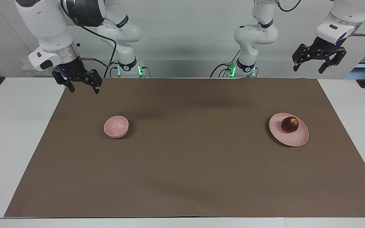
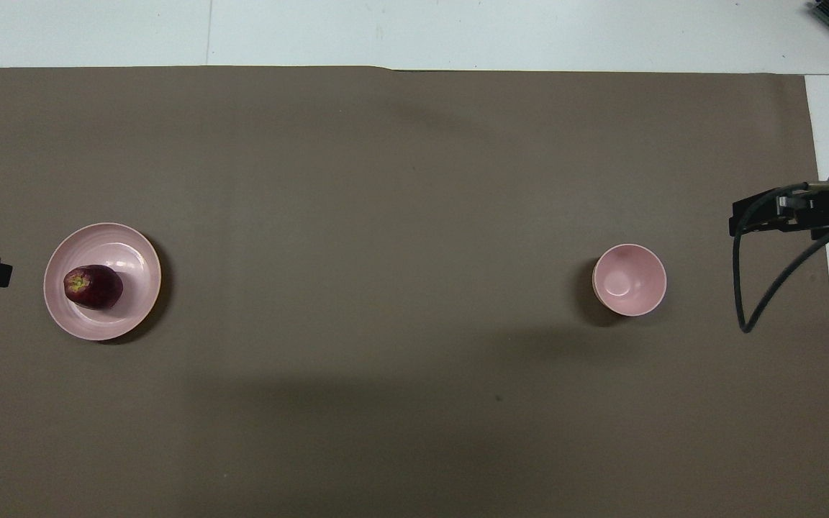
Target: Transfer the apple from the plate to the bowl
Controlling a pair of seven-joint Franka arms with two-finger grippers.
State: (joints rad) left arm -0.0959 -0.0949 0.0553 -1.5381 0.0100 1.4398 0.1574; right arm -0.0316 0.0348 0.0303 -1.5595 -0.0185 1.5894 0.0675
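The dark red apple [image 1: 289,124] lies on the pale pink plate [image 1: 297,140] toward the left arm's end of the table. The small, pale pink bowl [image 1: 116,126] stands empty toward the right arm's end. My left gripper [image 1: 308,69] is open and empty, raised over the table's edge at the left arm's end, apart from the plate. My right gripper [image 1: 83,90] is open and empty, raised over the mat's corner at the right arm's end, apart from the bowl. The overhead view shows the apple [image 2: 93,286], plate [image 2: 130,248] and bowl [image 2: 630,280].
A brown mat [image 1: 188,164] covers most of the white table [image 1: 14,126]. A wide stretch of mat lies between bowl and plate. A black cable [image 2: 760,288] hangs by the right gripper in the overhead view.
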